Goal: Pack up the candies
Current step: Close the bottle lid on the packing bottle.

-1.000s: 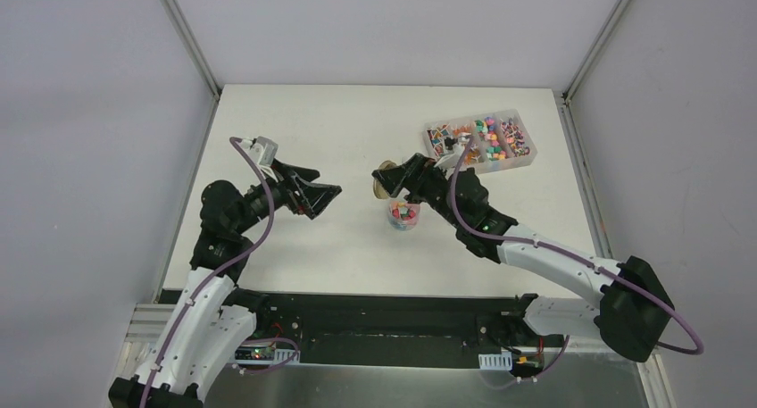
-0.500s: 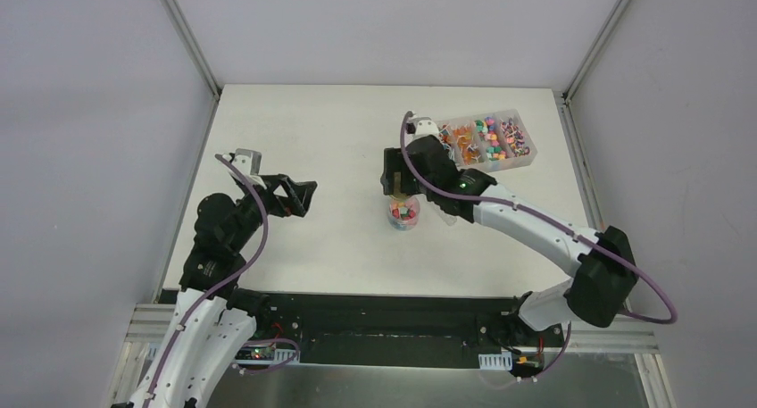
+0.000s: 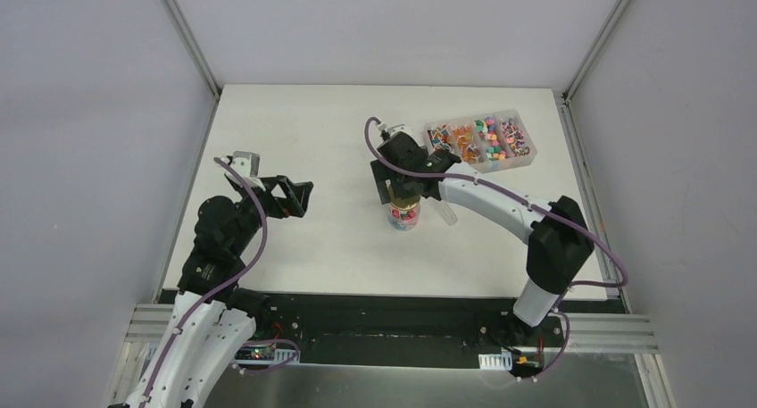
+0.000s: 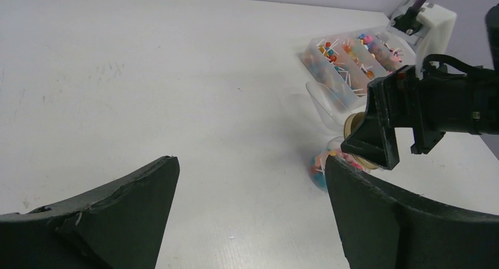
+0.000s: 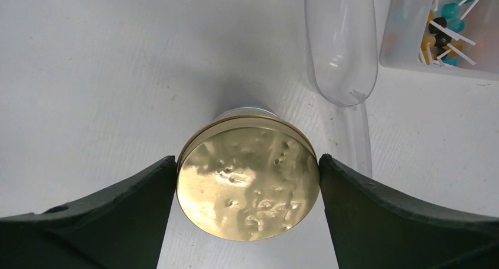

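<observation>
Candies (image 3: 403, 213) in jar (image 3: 395, 223) under gold lid (image 5: 247, 178); seemingly more in box (image 3: 505, 164)

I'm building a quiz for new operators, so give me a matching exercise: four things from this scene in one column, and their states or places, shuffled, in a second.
Column one
1. gold round metal lid
2. clear plastic scoop
3. small round clear jar
4. left end effector

Column two
A. lying on the white table beside the clear compartment box
B. open, holding nothing
C. clamped by the right end effector
D. upright, multicoloured candies inside

Pairs: 1-C, 2-A, 3-D, 4-B
</observation>
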Action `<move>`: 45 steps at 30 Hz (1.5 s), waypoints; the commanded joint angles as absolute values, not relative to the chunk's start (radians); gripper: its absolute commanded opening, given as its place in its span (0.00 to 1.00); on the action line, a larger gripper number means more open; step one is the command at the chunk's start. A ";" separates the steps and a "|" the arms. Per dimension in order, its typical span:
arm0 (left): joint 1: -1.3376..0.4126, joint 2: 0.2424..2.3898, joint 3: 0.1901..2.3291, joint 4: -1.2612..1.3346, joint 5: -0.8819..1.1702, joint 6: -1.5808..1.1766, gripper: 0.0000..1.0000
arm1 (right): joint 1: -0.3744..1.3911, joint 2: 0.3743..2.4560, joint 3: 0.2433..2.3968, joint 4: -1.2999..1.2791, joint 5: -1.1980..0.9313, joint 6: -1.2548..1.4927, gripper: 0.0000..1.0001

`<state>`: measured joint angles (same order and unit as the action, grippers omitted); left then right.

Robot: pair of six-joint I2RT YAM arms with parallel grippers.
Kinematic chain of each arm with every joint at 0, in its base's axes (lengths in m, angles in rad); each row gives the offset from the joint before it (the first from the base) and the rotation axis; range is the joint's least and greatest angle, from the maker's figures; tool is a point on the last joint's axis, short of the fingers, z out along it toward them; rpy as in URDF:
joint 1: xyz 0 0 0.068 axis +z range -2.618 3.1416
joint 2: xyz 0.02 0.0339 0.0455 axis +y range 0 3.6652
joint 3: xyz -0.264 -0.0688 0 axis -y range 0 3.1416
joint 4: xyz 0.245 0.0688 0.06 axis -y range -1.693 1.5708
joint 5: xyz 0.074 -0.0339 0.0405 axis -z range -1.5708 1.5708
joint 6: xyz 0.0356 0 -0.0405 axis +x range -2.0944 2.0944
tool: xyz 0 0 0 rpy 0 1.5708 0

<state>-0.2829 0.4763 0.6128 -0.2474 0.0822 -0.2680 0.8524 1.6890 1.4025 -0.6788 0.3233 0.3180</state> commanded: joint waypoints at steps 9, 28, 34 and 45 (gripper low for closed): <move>-0.297 0.455 0.655 -0.234 0.061 -0.243 0.99 | 0.844 1.820 1.525 -0.816 0.290 0.285 0.89; -0.299 0.468 0.653 -0.236 0.052 -0.242 0.99 | 0.842 1.865 1.575 -0.849 0.270 0.276 1.00; -0.300 0.474 0.651 -0.245 0.035 -0.255 0.99 | 0.841 1.810 1.624 -0.855 0.271 0.270 1.00; -0.300 0.617 0.654 -0.228 0.232 -0.349 0.92 | 0.779 1.490 1.328 -0.555 0.191 0.266 0.98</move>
<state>-0.2893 0.5365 0.6147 -0.2543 0.1001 -0.2958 0.8131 1.6531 1.4540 -0.7448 0.2584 0.2703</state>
